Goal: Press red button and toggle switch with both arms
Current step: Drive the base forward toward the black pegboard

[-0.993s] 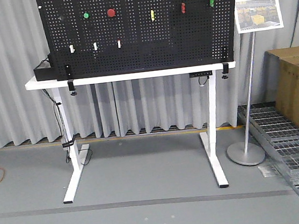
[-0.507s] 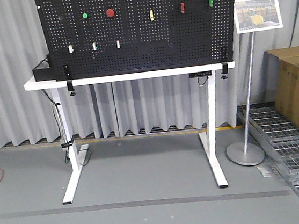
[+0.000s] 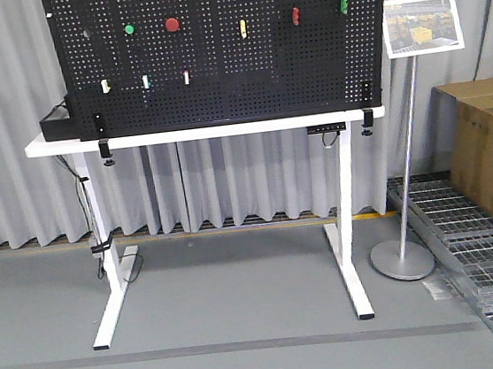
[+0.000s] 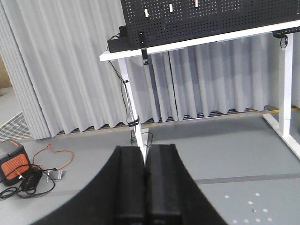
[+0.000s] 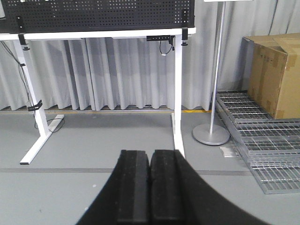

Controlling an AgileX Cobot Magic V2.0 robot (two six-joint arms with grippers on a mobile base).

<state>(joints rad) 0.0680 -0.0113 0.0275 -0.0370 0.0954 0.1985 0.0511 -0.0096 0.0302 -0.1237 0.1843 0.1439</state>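
Across the back, a grey curtain (image 3: 9, 131) hangs floor to top. Before it stands a white table (image 3: 222, 129) on two legs, carrying a black pegboard (image 3: 225, 71) clamped upright along its front edge. To the right are a cardboard box (image 3: 488, 152) and a sign stand (image 3: 406, 175), both clear of the table. Both arms are low and well short of the board. The left gripper (image 4: 144, 187) has its pads pressed flat together with nothing between them, and it points forward toward the table's left leg. The right gripper (image 5: 150, 187) is likewise closed up and empty, aimed toward the right leg. The red button (image 3: 172, 24) sits on the board's upper left, just beside a green button (image 3: 129, 29); a second red cap shows at the top edge, cut off. Below them runs a row of three white levers (image 3: 146, 82), probably toggles, though coloured switches further right could also qualify; I cannot tell which is meant. Judgement: this is the approach stage, with nothing pressed yet. To do it well, close in squarely, raise both wrists to board height, and keep the pads together as blunt pokers. One arm should go straight onto the button's face and the other should meet its lever from the side, with care not to clip the neighbouring controls.
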